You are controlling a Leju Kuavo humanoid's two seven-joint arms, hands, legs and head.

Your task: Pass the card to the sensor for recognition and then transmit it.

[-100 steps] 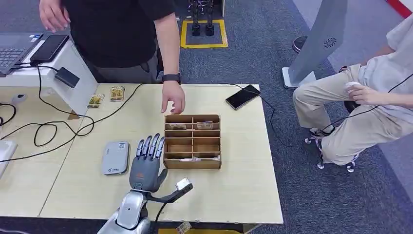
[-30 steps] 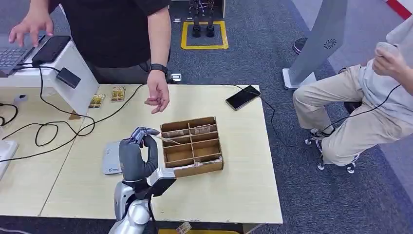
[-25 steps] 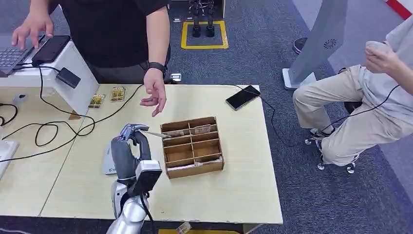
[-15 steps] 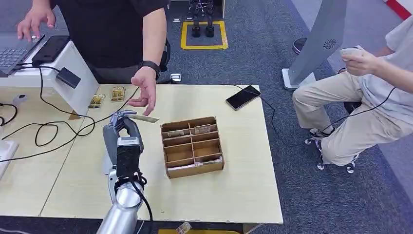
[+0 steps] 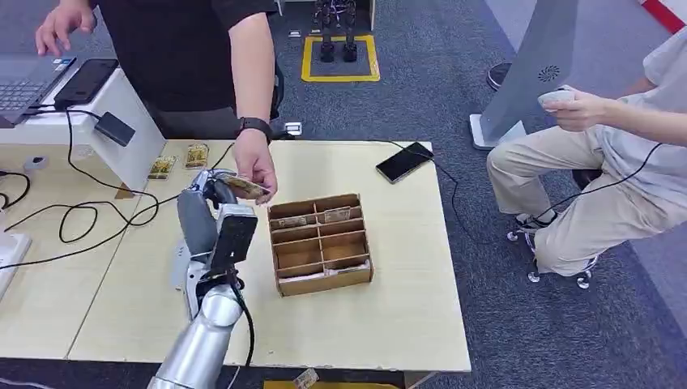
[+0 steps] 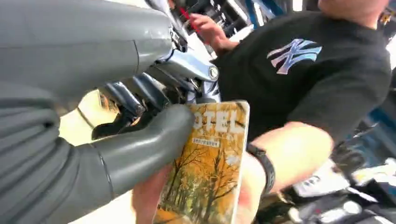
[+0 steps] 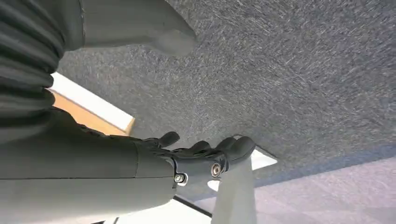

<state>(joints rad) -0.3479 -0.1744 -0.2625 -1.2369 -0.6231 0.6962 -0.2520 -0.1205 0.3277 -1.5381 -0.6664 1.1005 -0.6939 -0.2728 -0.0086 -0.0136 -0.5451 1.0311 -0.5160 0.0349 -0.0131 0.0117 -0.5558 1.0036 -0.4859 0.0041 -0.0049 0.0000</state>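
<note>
Card (image 6: 210,168) lies flat in left hand (image 5: 212,201), long axis toward person's hand (image 5: 255,166).

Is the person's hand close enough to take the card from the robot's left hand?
Probably yes. The person's hand already touches the card that the left hand pinches, and nothing is between them.

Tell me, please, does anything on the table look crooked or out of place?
Yes. The cardboard box with compartments sits slightly askew, its sides not parallel to the table edges. Nothing looks spilled or broken. The left hand holds the card, and a person's hand is on it.
</note>
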